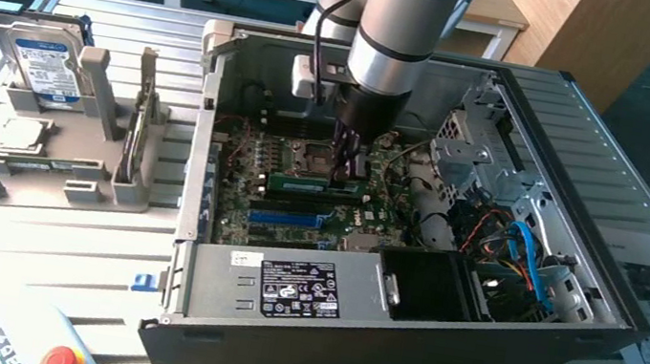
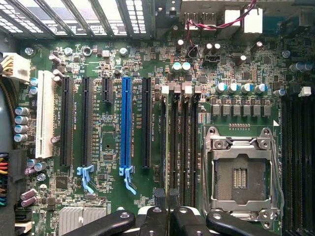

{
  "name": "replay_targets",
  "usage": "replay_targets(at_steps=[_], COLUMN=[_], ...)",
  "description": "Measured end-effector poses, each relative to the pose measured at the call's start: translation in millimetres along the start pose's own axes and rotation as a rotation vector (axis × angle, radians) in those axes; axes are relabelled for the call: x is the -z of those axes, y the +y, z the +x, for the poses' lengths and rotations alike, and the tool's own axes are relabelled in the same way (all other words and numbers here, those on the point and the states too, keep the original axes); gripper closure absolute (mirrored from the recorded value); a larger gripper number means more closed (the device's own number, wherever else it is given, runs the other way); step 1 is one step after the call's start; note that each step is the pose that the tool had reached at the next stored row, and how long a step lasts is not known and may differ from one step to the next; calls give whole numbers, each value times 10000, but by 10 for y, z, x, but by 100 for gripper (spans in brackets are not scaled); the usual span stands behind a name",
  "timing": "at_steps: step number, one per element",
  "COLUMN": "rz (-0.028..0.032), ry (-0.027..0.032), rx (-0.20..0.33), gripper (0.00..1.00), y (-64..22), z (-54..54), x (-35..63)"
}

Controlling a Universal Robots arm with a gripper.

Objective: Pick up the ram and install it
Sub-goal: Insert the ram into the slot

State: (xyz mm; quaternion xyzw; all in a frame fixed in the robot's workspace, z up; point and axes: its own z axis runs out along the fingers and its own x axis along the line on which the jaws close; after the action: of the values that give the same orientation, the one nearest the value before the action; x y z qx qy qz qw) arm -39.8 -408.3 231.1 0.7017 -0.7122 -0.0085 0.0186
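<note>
My gripper point(image 1: 346, 174) reaches down into the open computer case point(image 1: 569, 103), over the green motherboard point(image 1: 236, 190). Its fingers look shut on the ram point(image 1: 299, 181), a narrow green stick lying level just above the board beside the processor socket point(image 1: 314, 153). In the wrist view the black fingers point(image 2: 153, 221) of the gripper point(image 2: 167, 216) close around the ram's thin edge point(image 2: 166, 147), which runs in line with the row of black memory slots point(image 2: 184, 147). I cannot tell whether the stick is seated in a slot or just above it.
A blue expansion slot point(image 2: 126, 128) and a white one point(image 2: 44, 113) lie beside the memory slots. The power supply point(image 1: 283, 287) and a cable bundle point(image 1: 520, 260) fill the case's near side. A grey holder point(image 1: 59, 152) with a hard drive point(image 1: 44, 63) stands at the exterior view's left.
</note>
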Motion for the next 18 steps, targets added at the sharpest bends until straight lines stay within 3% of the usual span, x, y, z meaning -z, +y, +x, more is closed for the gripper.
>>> replay_targets(at_steps=[18], rz=[0], ry=[-1], rx=[0], gripper=[88], y=[0], z=[10], x=[-9])
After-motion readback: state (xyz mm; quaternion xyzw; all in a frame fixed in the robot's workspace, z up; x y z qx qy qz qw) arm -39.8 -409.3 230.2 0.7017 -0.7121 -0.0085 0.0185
